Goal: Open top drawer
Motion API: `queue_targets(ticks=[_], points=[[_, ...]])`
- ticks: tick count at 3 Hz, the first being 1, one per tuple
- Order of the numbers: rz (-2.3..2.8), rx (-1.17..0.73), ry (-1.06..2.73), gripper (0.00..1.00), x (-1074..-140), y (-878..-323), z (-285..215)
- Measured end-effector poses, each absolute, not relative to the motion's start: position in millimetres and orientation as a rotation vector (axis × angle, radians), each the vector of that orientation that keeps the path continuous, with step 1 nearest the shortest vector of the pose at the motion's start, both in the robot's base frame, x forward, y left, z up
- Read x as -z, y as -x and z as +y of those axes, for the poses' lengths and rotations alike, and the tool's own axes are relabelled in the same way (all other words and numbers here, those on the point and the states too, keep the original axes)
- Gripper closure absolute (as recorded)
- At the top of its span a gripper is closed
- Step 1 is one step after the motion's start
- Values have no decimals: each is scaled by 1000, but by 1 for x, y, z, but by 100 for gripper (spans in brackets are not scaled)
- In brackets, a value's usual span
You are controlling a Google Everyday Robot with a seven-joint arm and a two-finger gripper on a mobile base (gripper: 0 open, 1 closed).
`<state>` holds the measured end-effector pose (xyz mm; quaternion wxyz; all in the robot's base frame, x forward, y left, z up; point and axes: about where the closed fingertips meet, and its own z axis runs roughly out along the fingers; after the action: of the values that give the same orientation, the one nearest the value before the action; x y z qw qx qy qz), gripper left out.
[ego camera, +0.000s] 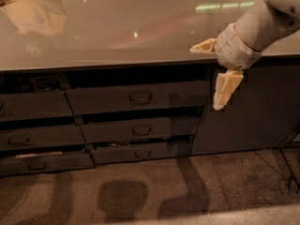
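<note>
Gripper (206, 78) hangs at the counter (117, 32) edge, just right of the top drawer (103, 100). Its fingers (227, 86) are splayed wide apart, one pointing left, one down, holding nothing. The drawer sits under the counter, looking all but closed, handle (140, 97) untouched. Spread like that, it seems ready to hook the pull.
</note>
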<state>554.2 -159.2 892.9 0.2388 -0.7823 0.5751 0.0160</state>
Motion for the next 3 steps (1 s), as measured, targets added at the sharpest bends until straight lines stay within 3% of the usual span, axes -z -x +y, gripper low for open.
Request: queue_targets(ticks=[2,3], points=[[1522,-75,2140,0,-898,-554,-151],[1622,-110,2127,0,-863,-583,-177]])
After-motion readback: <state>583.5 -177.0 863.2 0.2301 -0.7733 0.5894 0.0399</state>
